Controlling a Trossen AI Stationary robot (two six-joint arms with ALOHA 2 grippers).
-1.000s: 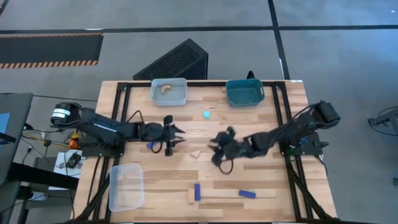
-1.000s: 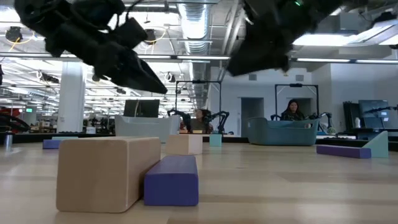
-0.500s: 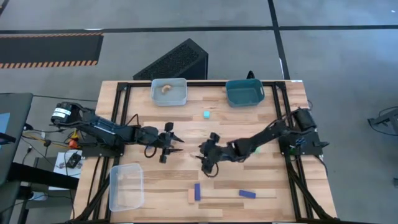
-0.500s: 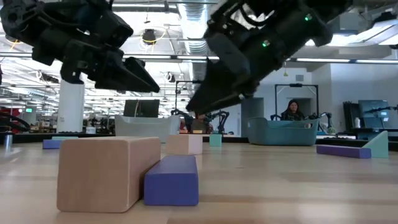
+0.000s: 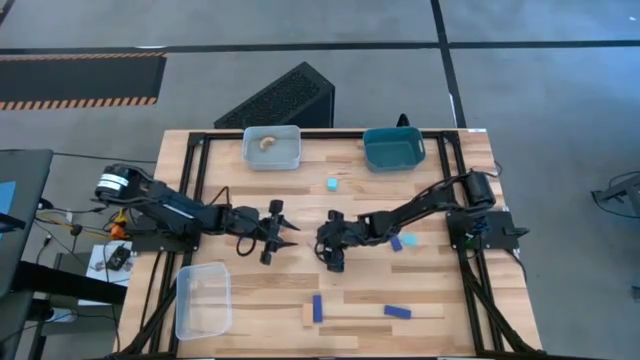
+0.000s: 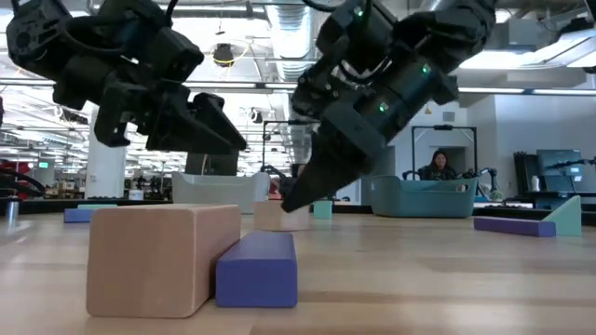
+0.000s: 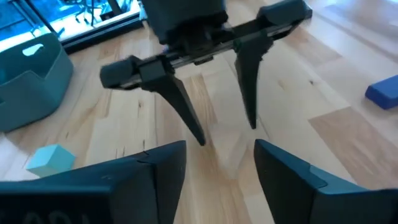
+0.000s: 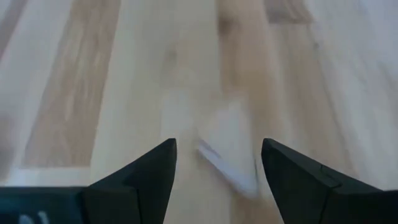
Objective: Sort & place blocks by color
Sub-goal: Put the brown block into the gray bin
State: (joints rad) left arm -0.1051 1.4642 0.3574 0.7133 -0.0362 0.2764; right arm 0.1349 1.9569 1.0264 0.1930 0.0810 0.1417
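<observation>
My right claw (image 5: pixel 322 245) hangs low over the middle of the counter (image 5: pixel 430 300), its fingers (image 8: pixel 140 180) spread wide with a small tan wedge (image 8: pixel 229 152) lying between them on the wood, not yet gripped. The wedge lies flat, and in my right wrist view its sharp tip points away from me while its broad end sits nearest the fingertips, so its long axis runs along my line of reach. My left claw (image 5: pixel 285 232) waits just beside it, facing it, fingers (image 7: pixel 155 180) also apart and holding nothing. Near the front edge a dark blue bar (image 5: pixel 317 308) lies with its long axis running front to back, touching a tan block (image 6: pixel 158 259) at its side; a second dark blue bar (image 5: pixel 397 312) lies crosswise, near it. A cyan cube (image 5: pixel 331 184) sits toward the back between the clear bin (image 5: pixel 272 147) and the teal bin (image 5: pixel 393 149), and a blue block (image 5: pixel 397 242) lies by my right arm. Another clear bin (image 5: pixel 203 298) sits at the front left. Compared with a second ago, my right claw has swept leftward across the counter and dropped down onto the wedge, and my left claw has edged closer to it.
</observation>
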